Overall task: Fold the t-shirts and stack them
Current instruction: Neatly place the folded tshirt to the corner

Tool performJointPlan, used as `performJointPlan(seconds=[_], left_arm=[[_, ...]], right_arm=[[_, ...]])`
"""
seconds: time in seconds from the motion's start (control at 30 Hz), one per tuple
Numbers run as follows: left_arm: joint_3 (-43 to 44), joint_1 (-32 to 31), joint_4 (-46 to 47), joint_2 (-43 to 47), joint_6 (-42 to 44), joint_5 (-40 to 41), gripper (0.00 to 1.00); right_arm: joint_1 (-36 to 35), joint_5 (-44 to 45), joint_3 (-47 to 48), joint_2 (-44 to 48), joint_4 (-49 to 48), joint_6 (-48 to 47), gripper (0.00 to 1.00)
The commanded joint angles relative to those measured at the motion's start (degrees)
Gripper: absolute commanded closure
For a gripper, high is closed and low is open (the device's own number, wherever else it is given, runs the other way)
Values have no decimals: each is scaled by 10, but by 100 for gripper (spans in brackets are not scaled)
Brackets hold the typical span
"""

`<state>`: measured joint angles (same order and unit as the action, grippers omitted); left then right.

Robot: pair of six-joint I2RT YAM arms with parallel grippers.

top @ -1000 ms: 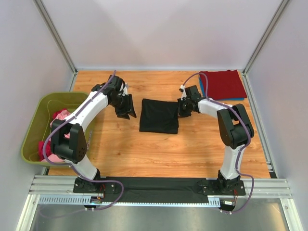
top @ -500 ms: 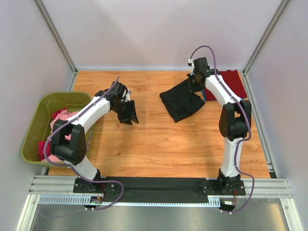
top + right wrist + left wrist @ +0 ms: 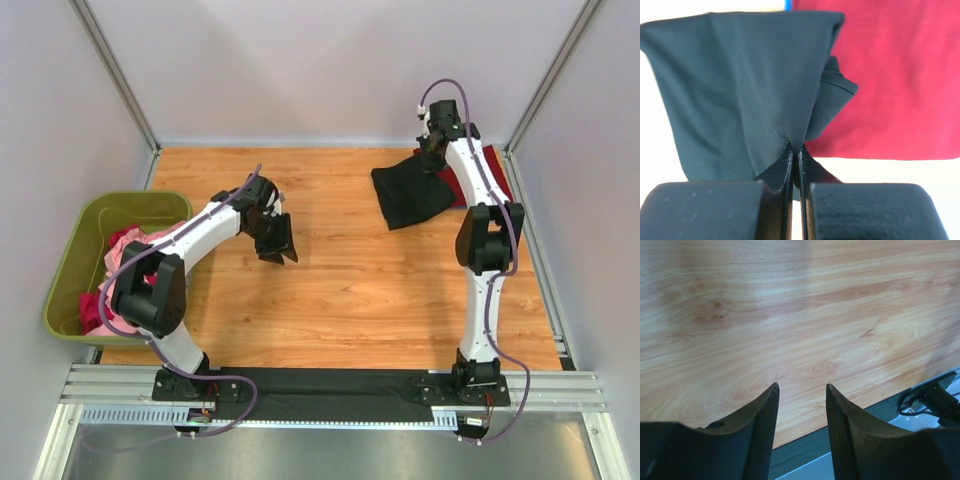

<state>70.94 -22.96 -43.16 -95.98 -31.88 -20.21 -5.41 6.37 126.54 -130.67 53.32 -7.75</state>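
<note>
Folded black t-shirt (image 3: 405,195) partly over flat dark red t-shirt (image 3: 890,80).

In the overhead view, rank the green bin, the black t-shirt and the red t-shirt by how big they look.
1. green bin
2. black t-shirt
3. red t-shirt, though the right arm hides part of it

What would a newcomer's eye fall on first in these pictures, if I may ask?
The right gripper, raised at the far right of the table, pinches a black t-shirt that dangles from it beside the flat dark red t-shirt. The left gripper hangs open and empty over bare wood left of centre. At the left edge, an olive-green bin holds pink and magenta shirts.
</note>
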Motion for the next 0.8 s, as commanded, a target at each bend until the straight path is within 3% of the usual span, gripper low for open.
performJointPlan(seconds=[0.0,0.1,0.27,0.4,0.43,0.47,0.5,0.53,0.63,0.77], left_arm=[[15,-16,-8,-11,-12,4,51],[15,-32,-33,-9,-17,10,51],[2,-61,-68,11,-60,7,50],[17,-89,-100,10,-72,17,50],[23,-93,-111,6,-73,24,50],[28,-98,-119,-7,-72,25,50],[39,-100,-129,-13,-71,29,50],[45,-102,-141,-19,-68,34,50],[81,-104,-177,-39,-60,43,50],[126,-111,-189,-28,-55,52,50]], right_arm=[[19,5,94,-17,48,-39,100],[62,0,161,-27,92,-46,100],[147,-33,212,-84,64,-44,100],[208,-51,245,-148,-12,-27,100],[215,-52,231,-161,-42,-11,89],[218,-42,221,-170,-72,-10,72],[218,-30,223,-180,-107,-16,48],[217,-22,230,-200,-115,-24,33],[219,-33,193,-181,-137,-12,30],[217,-20,151,-130,-135,11,18]])
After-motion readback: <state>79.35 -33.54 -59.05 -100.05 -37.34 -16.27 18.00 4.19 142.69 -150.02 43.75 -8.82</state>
